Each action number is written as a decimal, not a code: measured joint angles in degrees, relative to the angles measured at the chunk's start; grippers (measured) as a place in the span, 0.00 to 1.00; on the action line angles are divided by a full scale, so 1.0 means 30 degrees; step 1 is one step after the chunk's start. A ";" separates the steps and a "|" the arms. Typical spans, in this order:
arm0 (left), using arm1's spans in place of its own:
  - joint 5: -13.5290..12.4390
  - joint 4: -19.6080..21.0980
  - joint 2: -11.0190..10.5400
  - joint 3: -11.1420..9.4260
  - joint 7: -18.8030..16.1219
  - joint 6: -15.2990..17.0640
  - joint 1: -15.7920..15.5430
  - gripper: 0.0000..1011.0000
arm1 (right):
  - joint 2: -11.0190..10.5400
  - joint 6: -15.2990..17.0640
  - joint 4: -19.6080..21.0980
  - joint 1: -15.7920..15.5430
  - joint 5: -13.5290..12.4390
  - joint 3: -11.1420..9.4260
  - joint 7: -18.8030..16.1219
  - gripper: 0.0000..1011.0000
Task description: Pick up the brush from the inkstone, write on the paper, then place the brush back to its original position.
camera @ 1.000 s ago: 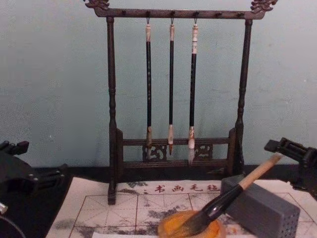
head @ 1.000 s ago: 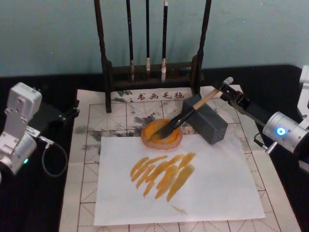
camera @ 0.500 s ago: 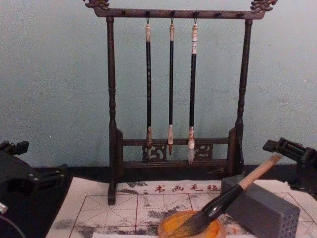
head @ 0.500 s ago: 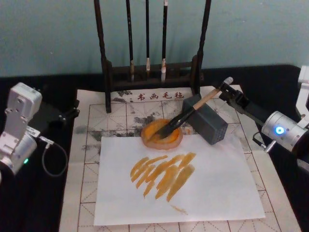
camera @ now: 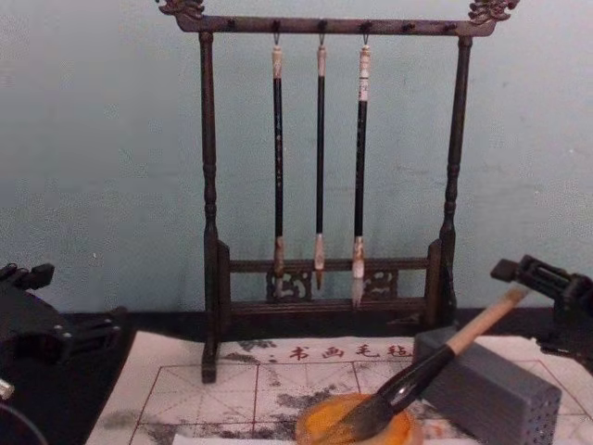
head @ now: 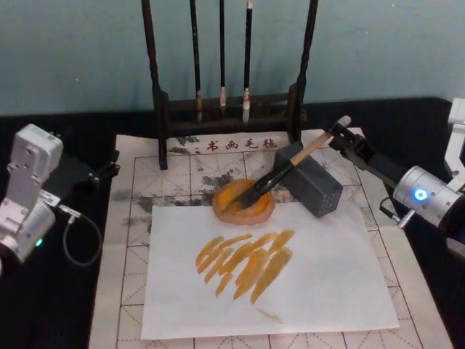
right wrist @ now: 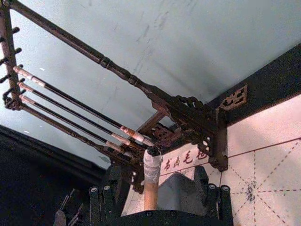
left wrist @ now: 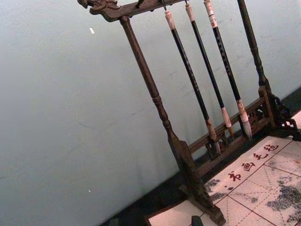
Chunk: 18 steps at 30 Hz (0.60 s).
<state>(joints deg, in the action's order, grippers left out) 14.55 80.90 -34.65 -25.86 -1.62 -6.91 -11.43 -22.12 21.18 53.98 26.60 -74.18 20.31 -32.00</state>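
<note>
Orange ink colours the round inkstone point(head: 227, 196) in the head view, and the brush point(head: 285, 169) has its dark tip lying in it. The pale handle slants up and back over a grey perforated block point(head: 321, 192), on which it leans. Its white cord-wrapped end reaches the right gripper point(head: 338, 135), which comes in from the right side of the counter point(head: 69, 313). A white paper sheet point(head: 327, 283) lies just in front of the inkstone and carries a cluster of orange strokes point(head: 247, 263). It rests on a grid-printed felt mat point(head: 122, 283). Behind stands a dark wooden brush rack point(head: 155, 87) with three thin brushes point(head: 221, 58) hanging from it. The left gripper point(head: 98, 172) sits at the mat's left edge, well apart from the brush; it is spread open.

From the left wrist camera, the rack, its three hanging brushes and a corner of the mat with red characters show against the pale wall.

From the right wrist camera, the brush's wrapped end rises between the gripper's black fingers point(right wrist: 96, 205), which stand spread on either side with a gap to the handle. The grey block sits just beyond.

In the chest view, the brush slopes from the inkstone up across the block's top edge toward the right gripper at the right edge, while the left gripper is low on the left.
</note>
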 joint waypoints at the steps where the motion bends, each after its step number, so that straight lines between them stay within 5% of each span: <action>1: -0.0001 0.0000 0.0000 -0.0001 0.0000 0.0001 0.0000 0.99 | 0.0002 0.0002 0.0010 -0.0001 0.0009 -0.0008 0.0003 0.99; 18: -0.0001 0.0000 0.0000 0.0000 0.0000 0.0000 0.0000 0.99 | 0.0009 0.0009 0.0068 -0.0049 0.0065 -0.0048 0.0060 0.99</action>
<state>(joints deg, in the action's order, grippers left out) 14.55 80.90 -34.65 -25.86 -1.62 -6.91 -11.43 -22.09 21.20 54.18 26.45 -73.99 20.16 -31.82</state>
